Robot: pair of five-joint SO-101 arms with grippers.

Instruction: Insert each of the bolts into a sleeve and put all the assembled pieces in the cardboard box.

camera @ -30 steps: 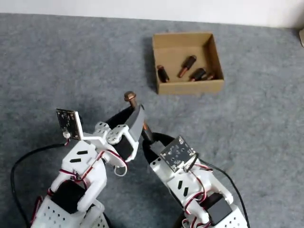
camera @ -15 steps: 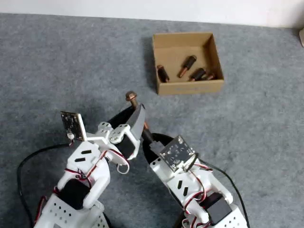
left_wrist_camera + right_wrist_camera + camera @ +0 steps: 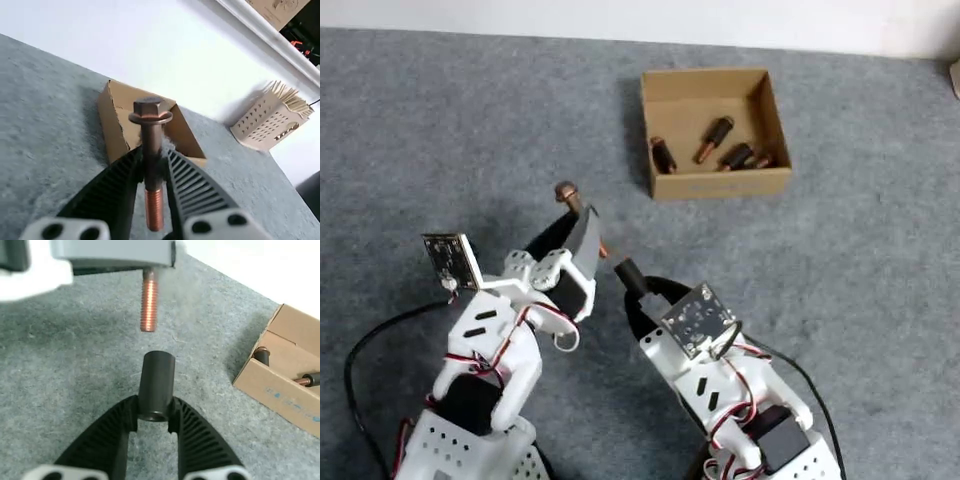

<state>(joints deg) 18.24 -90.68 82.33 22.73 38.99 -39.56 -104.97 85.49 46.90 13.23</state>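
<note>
1. Left pincer [image 3: 152,152]: clamped on copper bolt [image 3: 150,112], above tabletop [image 3: 470,120].
2. Right pincer [image 3: 155,405]: gripping black sleeve [image 3: 157,380], near bolt's threaded tip, not touching.
3. Cardboard box [image 3: 715,183]: assembled pieces [image 3: 714,138] inside.

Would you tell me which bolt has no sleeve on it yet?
The bolt in the left gripper: bare thread, while those in the cardboard box wear sleeves.

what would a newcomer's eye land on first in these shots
The left pincer grips a copper bolt by its shank. The bolt's threaded end is aimed at the open mouth of the black sleeve held in the right pincer, with a gap between the two. Beyond them on the grey mat, the cardboard box holds several assembled pieces.
</note>
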